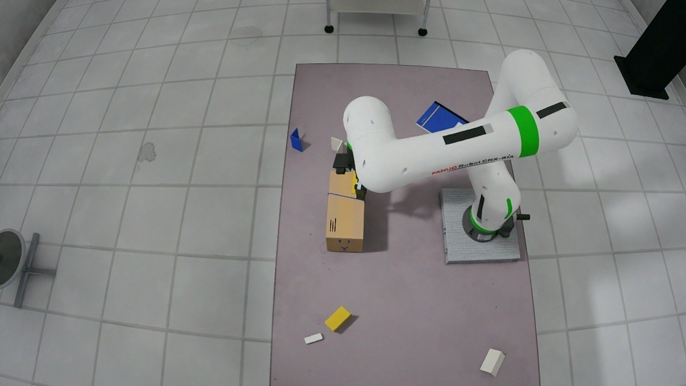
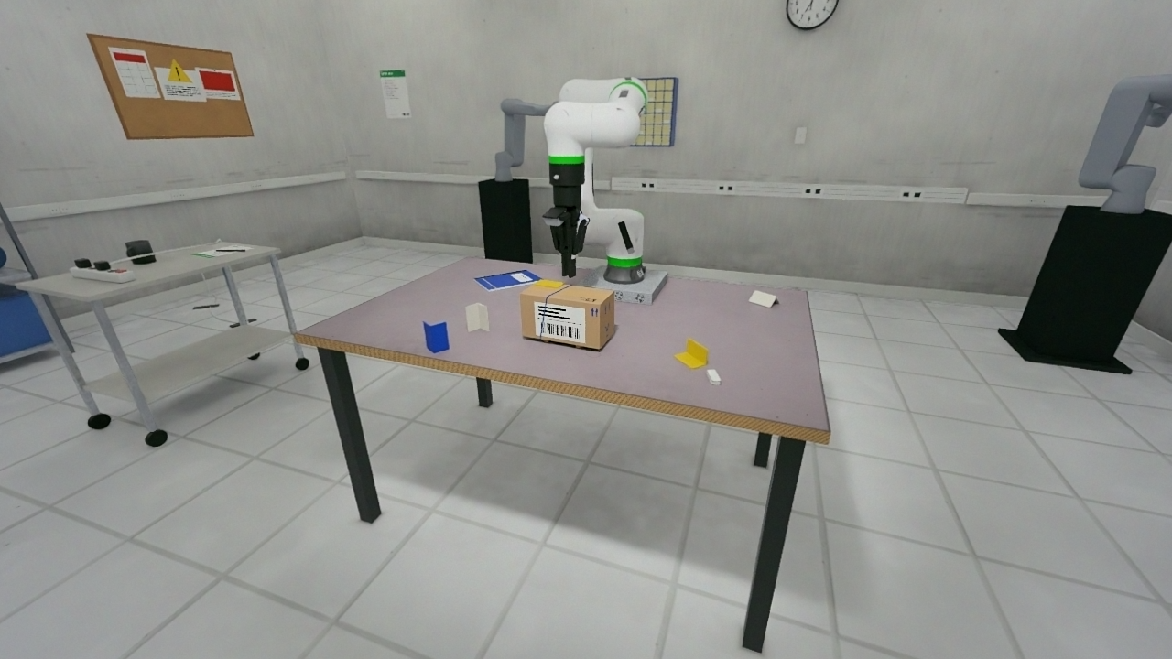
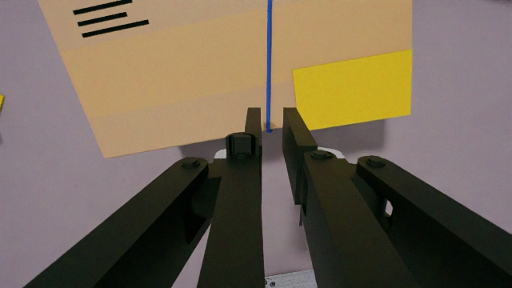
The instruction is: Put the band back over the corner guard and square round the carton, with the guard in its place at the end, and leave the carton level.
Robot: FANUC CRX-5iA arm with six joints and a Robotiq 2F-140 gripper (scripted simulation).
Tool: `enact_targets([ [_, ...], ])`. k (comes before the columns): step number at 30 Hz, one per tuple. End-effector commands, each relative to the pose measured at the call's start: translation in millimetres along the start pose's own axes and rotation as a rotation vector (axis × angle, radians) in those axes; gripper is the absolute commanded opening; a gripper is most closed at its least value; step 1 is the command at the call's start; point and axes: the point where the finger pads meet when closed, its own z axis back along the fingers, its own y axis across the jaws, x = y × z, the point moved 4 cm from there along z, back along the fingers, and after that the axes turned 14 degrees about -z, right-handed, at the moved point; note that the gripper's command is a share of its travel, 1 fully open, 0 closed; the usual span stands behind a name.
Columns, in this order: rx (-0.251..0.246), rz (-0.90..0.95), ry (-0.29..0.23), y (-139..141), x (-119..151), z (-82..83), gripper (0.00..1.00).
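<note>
The brown carton (image 1: 345,220) (image 2: 602,328) (image 3: 160,80) sits level on the table. The yellow corner guard (image 1: 354,182) (image 2: 548,283) (image 3: 352,92) lies over its top edge on the robot's side, near one end. The thin blue band (image 1: 345,196) (image 3: 269,60) crosses the carton top beside the guard, not over it, and slightly askew. My gripper (image 2: 568,274) (image 3: 271,128) points down above the carton's robot-side edge, its fingers nearly together with a narrow, empty gap. In the wrist view the band shows below that gap. The band's far-side run is hidden.
A cream angle piece (image 1: 336,143) (image 2: 476,317) and a blue one (image 1: 296,140) (image 2: 437,337) stand past the guard end. A loose yellow angle piece (image 1: 338,318) (image 2: 695,353) and small white block (image 1: 313,338) (image 2: 713,376) lie beyond the other end. A blue booklet (image 1: 437,117) (image 2: 507,280) lies behind.
</note>
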Motion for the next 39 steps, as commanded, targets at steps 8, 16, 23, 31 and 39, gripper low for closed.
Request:
enact_targets([
  [8,0.000,0.000,0.002,-0.1,-0.4,-0.3,0.18],
  [16,0.000,-0.001,0.002,-0.3,-0.4,-3.8,0.18],
  [23,0.000,-0.001,0.002,-0.5,-0.5,-7.1,0.18],
  [31,0.000,-0.001,0.002,-0.8,-0.5,-13.1,0.18],
  [39,0.000,-0.001,0.002,-1.0,-0.5,-17.5,0.18],
])
